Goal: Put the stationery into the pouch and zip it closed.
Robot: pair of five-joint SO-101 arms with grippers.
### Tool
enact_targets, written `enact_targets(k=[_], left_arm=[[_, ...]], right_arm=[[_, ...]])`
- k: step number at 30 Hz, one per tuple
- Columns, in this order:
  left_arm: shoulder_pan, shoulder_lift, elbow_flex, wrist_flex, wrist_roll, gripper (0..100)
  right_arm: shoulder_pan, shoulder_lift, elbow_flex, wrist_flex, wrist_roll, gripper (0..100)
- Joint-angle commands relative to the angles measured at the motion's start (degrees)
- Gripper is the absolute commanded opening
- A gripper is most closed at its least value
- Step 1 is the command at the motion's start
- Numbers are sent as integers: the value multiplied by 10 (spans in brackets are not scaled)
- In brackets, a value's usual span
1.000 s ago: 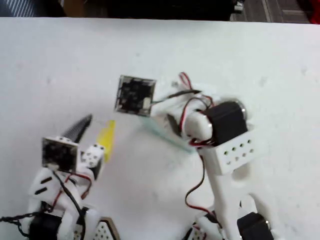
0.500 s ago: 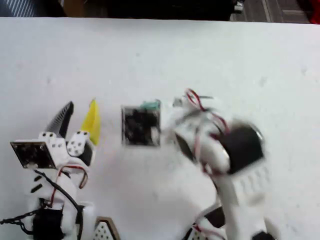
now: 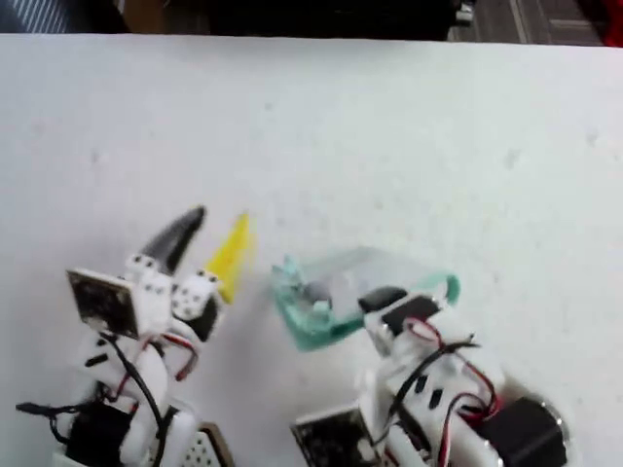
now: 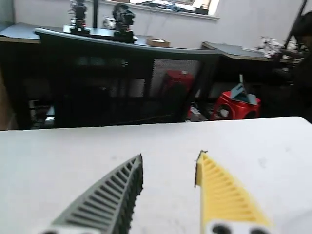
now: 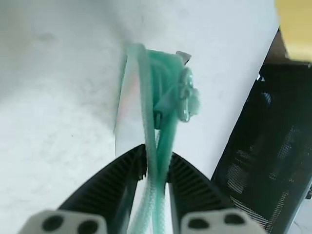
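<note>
White bench (image 3: 409,117) spreads under both arms in the high view, with a dark strip of room beyond its far edge. Behind the bench, the left wrist view takes in a black mesh chair (image 4: 122,92), a red container (image 4: 239,105) on the floor and other desks along a pale wall.

At the front left of the bench sits the left end effector (image 3: 222,216), released. Its black finger (image 4: 107,204) and yellow finger (image 4: 222,195) stand well apart, with bare bench between them and nothing in their grip. From the high view the tips point toward the far side of the bench, tilted a little to the right.

Near the front of the bench, between the two arms, is the pouch (image 3: 341,287), translucent green. Its left end is just beside the yellow finger and apart from it. The right end effector (image 3: 394,304) is clenched on the pouch. In the right wrist view its two black fingers (image 5: 114,183) pinch the green corded rim (image 5: 148,122), which runs away from them toward the pouch's far end. A small clear-green lump (image 5: 187,95) sits on that far end; whether it is the zip pull I cannot tell. Nor can I tell whether the pouch's underside rests on the bench or hangs just above it, or what lies inside
</note>
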State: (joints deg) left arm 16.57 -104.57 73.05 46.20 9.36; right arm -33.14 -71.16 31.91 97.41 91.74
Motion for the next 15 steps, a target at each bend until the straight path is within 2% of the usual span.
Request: enact_targets(k=[1,5,8,15], left_arm=[[74,2,14,-34,-21,168],[137,2,77,-78,-91,128],[175,2,95,-76,-114,118],[185,1,91,-33,-119,120]], right_arm=[[-23,-12,30,11,12,17],[-63,-20,24,11,11,17],[-69,-16,-11,4,-17,17],[-68,-16,-67,-11,-62,17]])
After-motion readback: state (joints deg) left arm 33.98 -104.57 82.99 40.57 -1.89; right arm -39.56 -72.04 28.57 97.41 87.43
